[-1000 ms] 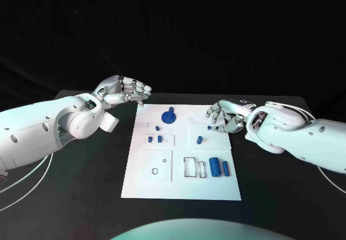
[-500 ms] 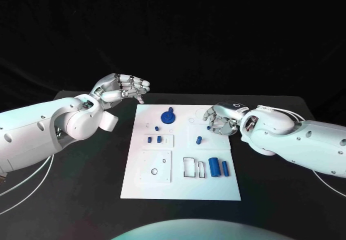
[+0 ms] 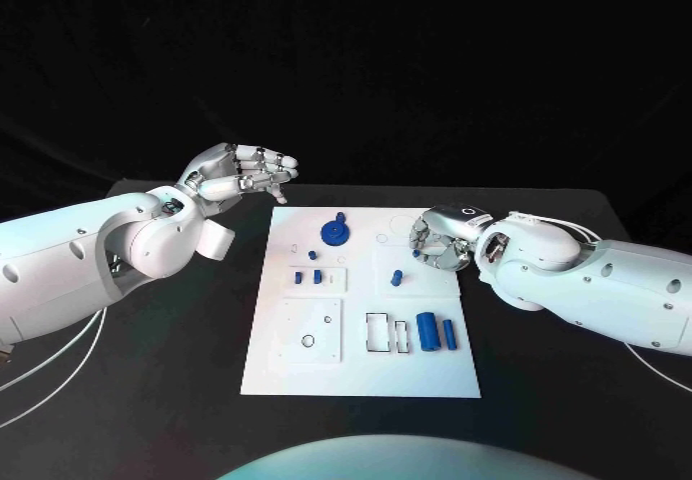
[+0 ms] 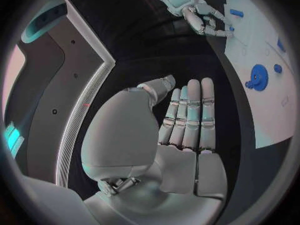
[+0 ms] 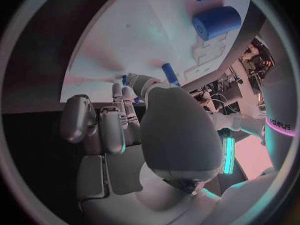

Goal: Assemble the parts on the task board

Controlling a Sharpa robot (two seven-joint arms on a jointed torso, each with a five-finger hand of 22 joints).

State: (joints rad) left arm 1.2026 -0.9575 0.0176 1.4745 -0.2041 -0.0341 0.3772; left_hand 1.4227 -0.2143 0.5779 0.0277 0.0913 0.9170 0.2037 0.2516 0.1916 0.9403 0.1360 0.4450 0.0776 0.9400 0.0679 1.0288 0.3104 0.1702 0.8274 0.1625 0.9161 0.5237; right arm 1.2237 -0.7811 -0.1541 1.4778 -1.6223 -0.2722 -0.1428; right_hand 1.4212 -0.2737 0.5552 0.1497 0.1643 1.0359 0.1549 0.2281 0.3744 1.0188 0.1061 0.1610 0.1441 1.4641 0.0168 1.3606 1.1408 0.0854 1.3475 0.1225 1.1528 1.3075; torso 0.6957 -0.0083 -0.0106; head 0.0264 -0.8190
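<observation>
Head view: white task board (image 3: 361,370) carries small blue parts (image 3: 428,331).

Matt white task board (image 3: 361,370), glossy white arms, seemingly plastic blue parts (image 3: 428,332).

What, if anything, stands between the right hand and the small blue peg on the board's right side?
Nothing visible does. The right hand hovers over the board just above the peg, with only bare white plate between them. The blue gear sits off to the side.
</observation>
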